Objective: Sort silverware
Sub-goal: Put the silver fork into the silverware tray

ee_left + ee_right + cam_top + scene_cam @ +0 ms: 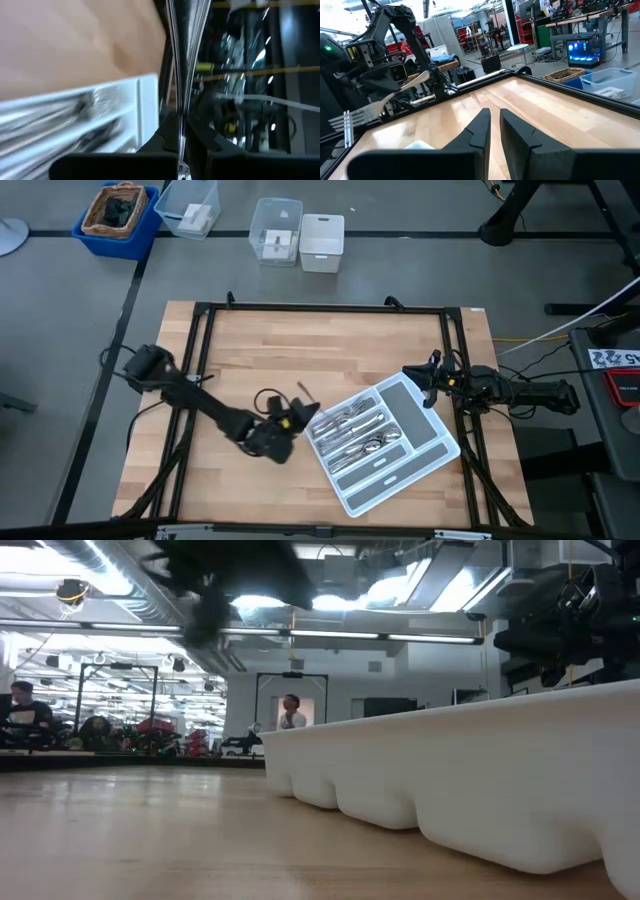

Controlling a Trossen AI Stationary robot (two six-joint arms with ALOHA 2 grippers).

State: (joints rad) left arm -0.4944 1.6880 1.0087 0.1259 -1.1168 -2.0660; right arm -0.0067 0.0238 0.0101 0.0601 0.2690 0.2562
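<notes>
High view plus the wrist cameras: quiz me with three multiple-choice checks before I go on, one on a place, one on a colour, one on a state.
1. Where does the light grey compartmented plastic tray lie?
A. On the floor beside the table
B. On the wooden table, on the right arm's side, set at a slant
C. Square in the table's far left corner

2. What colour is the plastic bin beyond the table that holds a woven basket?
A. Blue
B. Red
C. Yellow

3. What is the left gripper doing?
A. Wide open and empty
B. Shut on a cloth
C. Shut on a silver metal fork

Key: 1 B, the light grey compartmented plastic tray sits askew on the wooden table; 2 A, the plastic bin is blue; 3 C, the left gripper clamps the silver metal fork, seen from the right wrist.
</notes>
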